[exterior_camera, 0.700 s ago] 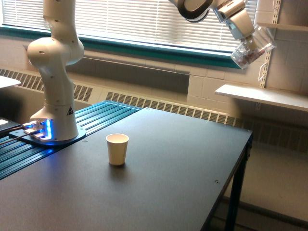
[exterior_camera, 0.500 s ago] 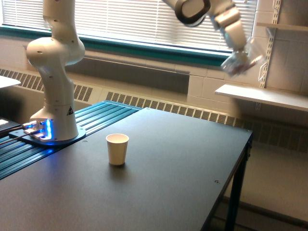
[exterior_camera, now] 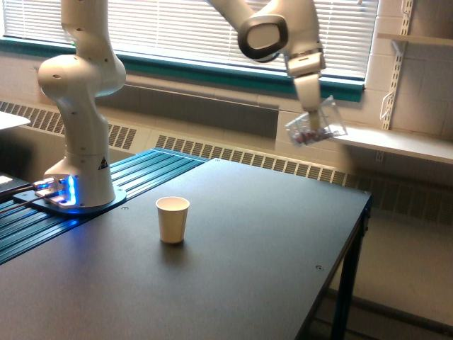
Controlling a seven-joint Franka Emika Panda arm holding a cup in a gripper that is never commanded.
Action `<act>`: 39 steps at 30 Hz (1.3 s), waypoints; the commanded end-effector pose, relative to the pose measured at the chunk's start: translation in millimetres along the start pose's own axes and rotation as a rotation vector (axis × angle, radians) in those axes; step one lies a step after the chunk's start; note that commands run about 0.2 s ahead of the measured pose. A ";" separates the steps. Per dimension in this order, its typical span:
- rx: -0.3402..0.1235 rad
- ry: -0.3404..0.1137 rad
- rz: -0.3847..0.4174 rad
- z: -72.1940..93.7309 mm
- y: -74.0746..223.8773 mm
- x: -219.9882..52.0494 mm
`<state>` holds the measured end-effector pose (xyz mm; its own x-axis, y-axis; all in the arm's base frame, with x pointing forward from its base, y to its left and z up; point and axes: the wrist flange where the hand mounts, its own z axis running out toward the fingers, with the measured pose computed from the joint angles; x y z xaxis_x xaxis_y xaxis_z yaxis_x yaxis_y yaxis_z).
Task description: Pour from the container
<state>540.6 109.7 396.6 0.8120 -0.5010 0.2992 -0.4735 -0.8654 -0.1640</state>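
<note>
My gripper [exterior_camera: 313, 119] hangs high over the far right part of the black table [exterior_camera: 233, 283], shut on the clear plastic cup [exterior_camera: 316, 129]. That container is tilted and holds some small dark reddish bits at its bottom. A cream paper cup [exterior_camera: 172, 219] stands upright on the table, well below and toward the exterior view's left of the clear cup. The fingers are mostly hidden behind the clear cup.
The arm's white base [exterior_camera: 78, 106] stands at the exterior view's left on a ribbed teal platform [exterior_camera: 106, 212]. A white shelf [exterior_camera: 396, 142] juts from the wall at the right, close behind the held cup. The table's right edge [exterior_camera: 347, 262] drops to the floor.
The gripper with the clear cup has swung down and toward the exterior view's left, from near the upper right shelf post to above the table's far edge. The paper cup has not moved.
</note>
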 end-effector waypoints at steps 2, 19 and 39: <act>-0.032 0.025 0.159 -26.8 40.4 -4.0; -0.238 -0.076 0.311 -29.3 104.3 -56.7; -0.259 -0.252 0.516 -50.1 167.2 -114.2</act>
<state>368.8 28.8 399.7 0.5304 -0.8450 0.0680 -0.8447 -0.5336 -0.0419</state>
